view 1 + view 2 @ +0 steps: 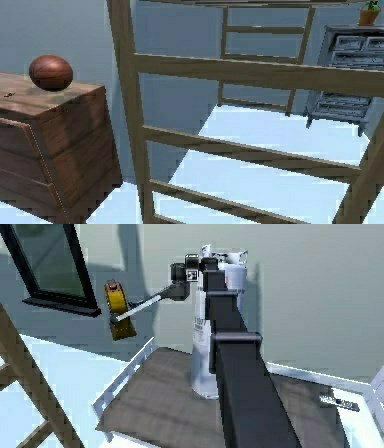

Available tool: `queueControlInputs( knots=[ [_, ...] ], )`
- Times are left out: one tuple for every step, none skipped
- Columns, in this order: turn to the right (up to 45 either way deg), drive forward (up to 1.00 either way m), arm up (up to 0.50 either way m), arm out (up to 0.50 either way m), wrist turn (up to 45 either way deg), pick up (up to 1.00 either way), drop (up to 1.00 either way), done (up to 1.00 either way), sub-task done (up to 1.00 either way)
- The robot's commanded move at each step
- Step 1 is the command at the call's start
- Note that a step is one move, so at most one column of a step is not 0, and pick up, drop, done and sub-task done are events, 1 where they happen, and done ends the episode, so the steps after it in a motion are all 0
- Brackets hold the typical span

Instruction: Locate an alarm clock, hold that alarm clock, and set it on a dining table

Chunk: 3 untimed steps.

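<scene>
My tool (125, 314) is upper middle in the arm side view, at the far end of my arm (240, 374), w/ two thin fingers (145, 304) reaching toward that view's left. A yellow alarm clock (115, 296) hangs at the fingertips, clear of the floor & every surface, w/ only grey-green wall behind it, so I'm holding it. Whether the fingers are apart or together I can't tell.

Left of the clock on the wall is a dark-framed pane (50, 264); window or mirror, can't say which. Below & right of the clock lies a bed w/ a dark blanket & a pale frame. A tall white cylinder (205, 354) in front of it is part of my arm. Near the bed's right end lies a small dark flat thing (338, 404), too small to name. A slanted wooden rail (35, 389) crosses the near left corner.

Forward view: a brown ball (50, 72) rests on top of a wooden dresser (50, 140) at near left. A pale wooden ladder-like frame (250, 72) spans the middle, over pale blue floor (260, 122). At far right is a grey drawer unit (350, 70) w/ a potted plant (370, 14) on top.
</scene>
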Motion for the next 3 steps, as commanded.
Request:
queueControlInputs(
  knots=[
    [0.0, 0.0, 0.0, 0.0, -45.0, 0.0, 0.0, 0.0, 0.0],
    [0.0, 0.0, 0.0, 0.0, -12.0, 0.0, 0.0, 0.0, 0.0],
    [0.0, 0.0, 0.0, -0.44, 0.0, 0.0, 0.0, 0.0, 0.0]
  ],
)
